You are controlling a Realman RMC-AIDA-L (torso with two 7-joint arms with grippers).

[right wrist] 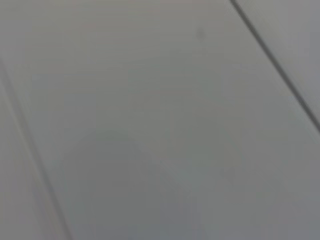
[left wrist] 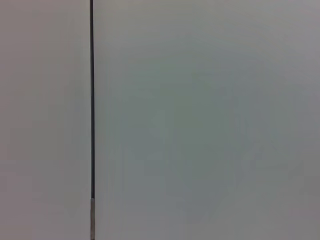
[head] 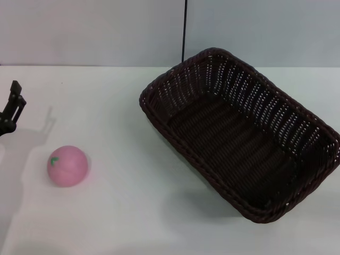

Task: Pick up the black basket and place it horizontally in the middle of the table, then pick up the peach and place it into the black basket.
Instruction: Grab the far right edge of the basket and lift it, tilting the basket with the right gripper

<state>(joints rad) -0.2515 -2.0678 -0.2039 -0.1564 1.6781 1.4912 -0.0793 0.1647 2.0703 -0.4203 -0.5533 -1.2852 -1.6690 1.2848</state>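
You see a pale grey wall (head: 95, 32) behind the desk (head: 133, 212), split by a thin dark vertical seam (head: 184, 32) that also crosses both wrist views.

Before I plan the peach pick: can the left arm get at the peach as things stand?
Probably yes. The left gripper hangs at the table's left edge, and only bare tabletop lies between it and the peach. The black basket sits well to the right.

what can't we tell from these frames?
- Left gripper: head view, cut by the left edge; jaws open or shut unreadable.
- Right gripper: in no view.
- Black basket: right corner cut by the head view's edge.
- Both wrist views: only blank wall, no peach, no table.
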